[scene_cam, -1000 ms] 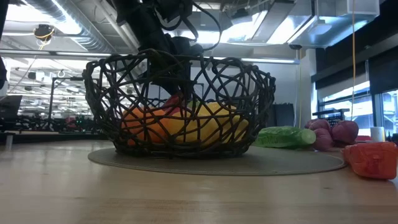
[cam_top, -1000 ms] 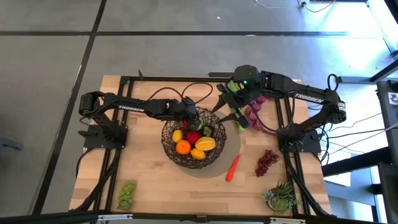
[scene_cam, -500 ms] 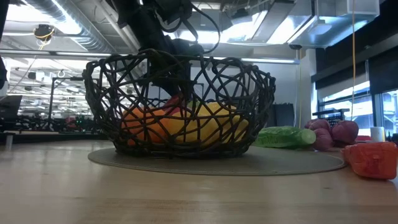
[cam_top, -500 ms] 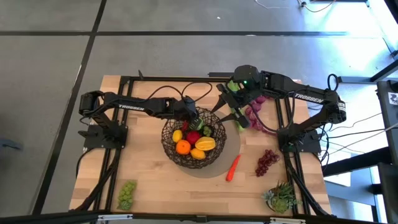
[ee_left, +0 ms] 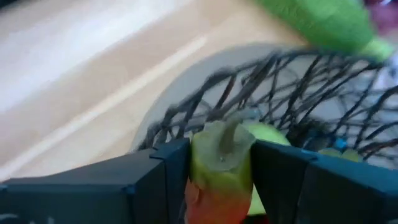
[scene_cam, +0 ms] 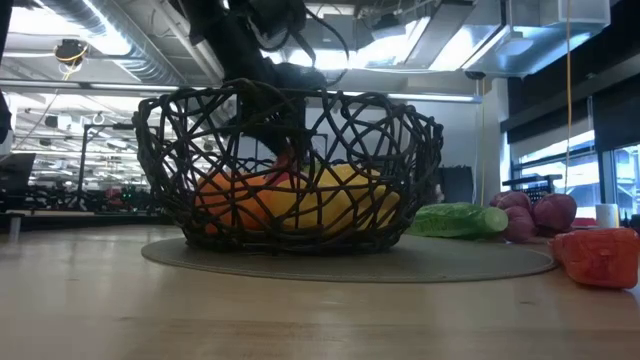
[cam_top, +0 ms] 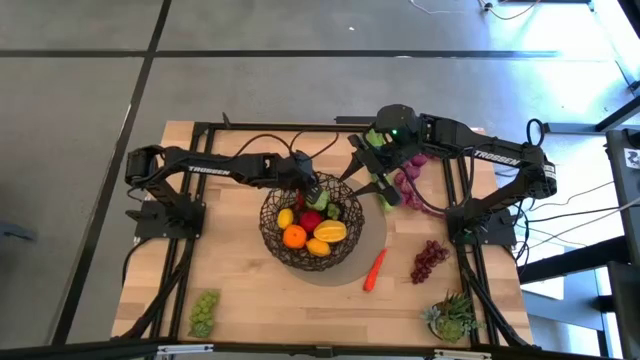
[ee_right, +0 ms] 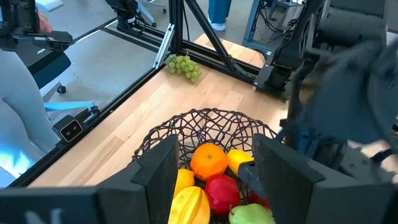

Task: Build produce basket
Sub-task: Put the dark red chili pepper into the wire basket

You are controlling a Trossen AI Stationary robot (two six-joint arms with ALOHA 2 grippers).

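Here: left end effector [ee_left: 221,163] over the basket [cam_top: 277,236] on the desk [cam_top: 240,290], closed on what looks like a green-and-red mango [ee_left: 219,174] (blurred); right end effector [ee_right: 214,163] open beside it, empty.

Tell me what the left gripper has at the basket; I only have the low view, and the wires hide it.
Observer: The left gripper is shut on a green-and-red fruit over the basket.
Operator: Report the right gripper.
Observer: The right gripper is open and empty, by the basket's right rim.
Operator: Name something outside my view.
Observer: Green grapes lie on the table's left side, apart from the basket.
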